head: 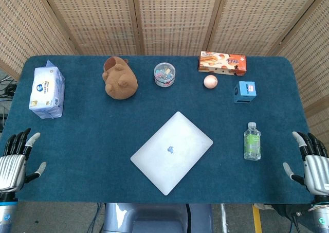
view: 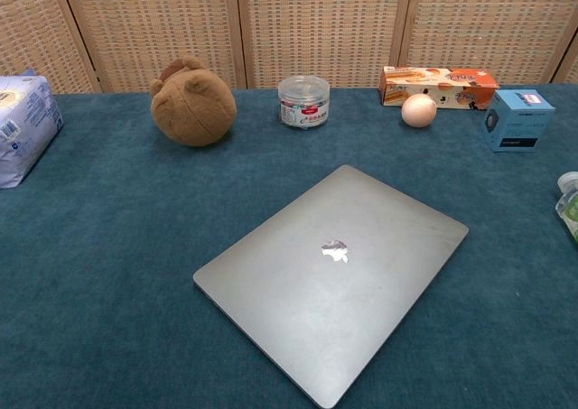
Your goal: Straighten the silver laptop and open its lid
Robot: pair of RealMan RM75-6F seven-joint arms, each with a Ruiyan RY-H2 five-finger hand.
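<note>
— Hands first: where are they?

— Left hand sits at the near-left table edge, right hand at the near-right edge. Both hold nothing, fingers spread (only the head view shows them).

— And the laptop?

— Laptop lies closed, lid up, between the hands, mid-table toward the near edge, well apart from both. It is skewed: its long axis runs from near-left to far-right, so one corner points at the robot.

— Which hand is nearer?

— Roughly equal, I judge; a bottle lies between the right hand and the laptop, so the left has the freer path.

— Anything unclear?

— Which long edge carries the hinge; probably the far-left one, judging by the logo, but neither view settles it. The chest view cuts off the bottle.
</note>
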